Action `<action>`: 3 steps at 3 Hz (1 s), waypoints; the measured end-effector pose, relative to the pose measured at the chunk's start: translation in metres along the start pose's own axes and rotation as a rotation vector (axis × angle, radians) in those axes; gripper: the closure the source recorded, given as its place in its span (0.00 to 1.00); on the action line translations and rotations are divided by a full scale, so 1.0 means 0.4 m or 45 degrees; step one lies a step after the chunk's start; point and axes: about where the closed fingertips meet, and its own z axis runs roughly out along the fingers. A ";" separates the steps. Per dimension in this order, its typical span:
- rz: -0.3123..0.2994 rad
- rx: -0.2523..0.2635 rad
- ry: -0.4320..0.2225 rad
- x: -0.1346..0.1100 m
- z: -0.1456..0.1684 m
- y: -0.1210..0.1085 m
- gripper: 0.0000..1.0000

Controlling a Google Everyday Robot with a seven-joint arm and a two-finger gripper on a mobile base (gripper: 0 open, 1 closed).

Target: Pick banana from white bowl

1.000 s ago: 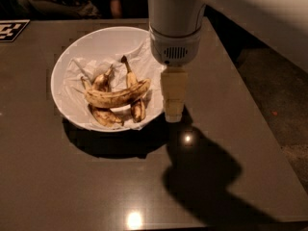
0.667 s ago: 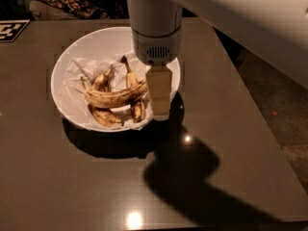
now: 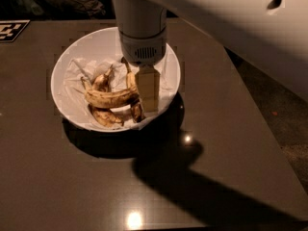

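The white bowl (image 3: 72,61) sits on the dark table, lined with crumpled white paper. Several overripe bananas lie in it. The longest banana (image 3: 109,98), yellow with brown speckles, lies across the middle, curving from left to right. Shorter, darker bananas lie behind it (image 3: 102,80) and in front of it (image 3: 106,117). My gripper (image 3: 148,105) hangs from the white arm over the right part of the bowl, its tip at the right end of the long banana.
The dark brown table (image 3: 72,177) carries the bowl and the arm's shadow. A black-and-white marker tag (image 3: 10,30) lies at the table's back left. The table's right edge runs diagonally at the right, with floor beyond.
My gripper has moved left, from beside the bowl's right rim to over the bowl, and now stands at the right end of the long banana. The bananas have not moved.
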 end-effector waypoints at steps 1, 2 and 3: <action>-0.033 -0.022 -0.017 -0.021 0.009 -0.011 0.24; -0.062 -0.043 -0.036 -0.039 0.018 -0.020 0.26; -0.100 -0.069 -0.052 -0.062 0.035 -0.026 0.28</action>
